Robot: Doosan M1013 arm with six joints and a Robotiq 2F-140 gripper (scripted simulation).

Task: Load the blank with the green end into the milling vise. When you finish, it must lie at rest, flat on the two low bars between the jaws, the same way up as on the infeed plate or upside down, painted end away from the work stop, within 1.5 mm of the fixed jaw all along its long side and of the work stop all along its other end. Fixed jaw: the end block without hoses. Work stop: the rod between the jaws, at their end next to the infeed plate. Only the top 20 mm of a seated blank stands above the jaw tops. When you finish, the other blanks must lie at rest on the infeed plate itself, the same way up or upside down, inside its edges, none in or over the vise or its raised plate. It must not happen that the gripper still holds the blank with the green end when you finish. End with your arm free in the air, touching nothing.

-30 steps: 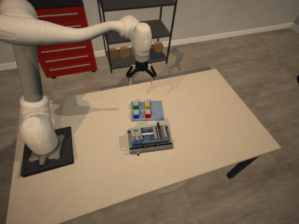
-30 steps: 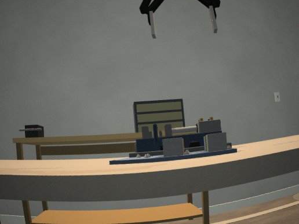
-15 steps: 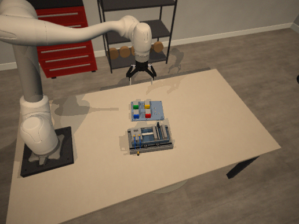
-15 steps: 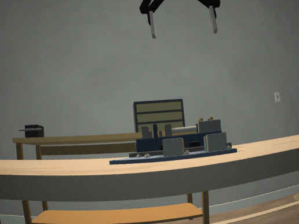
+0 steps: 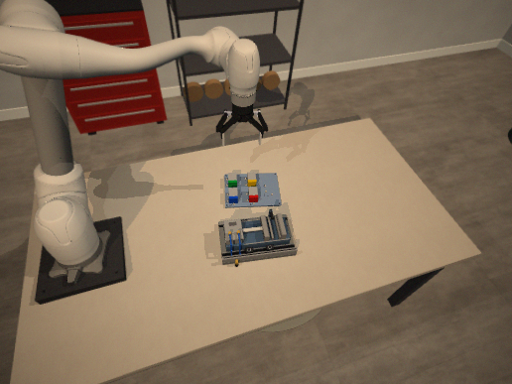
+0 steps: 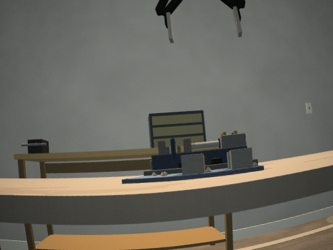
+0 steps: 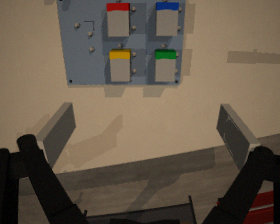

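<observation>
The blank with the green end [image 5: 232,184] lies on the blue infeed plate [image 5: 246,190], at its far left corner; in the wrist view it [image 7: 165,65] sits at the lower right of the plate [image 7: 123,38]. Blanks with yellow [image 5: 252,182], blue [image 5: 232,197] and red [image 5: 253,196] ends lie beside it on the plate. The milling vise [image 5: 257,234] stands just in front of the plate with nothing between its jaws. My gripper [image 5: 241,135] hangs wide open and empty, high above the table's far edge, behind the plate; it also shows in the exterior view [image 6: 204,26].
A black shelf rack [image 5: 233,43] and a red drawer cabinet [image 5: 106,67] stand behind the table. The arm's base [image 5: 74,251] sits on the table's left side. The vise hoses [image 5: 234,243] are at its left end.
</observation>
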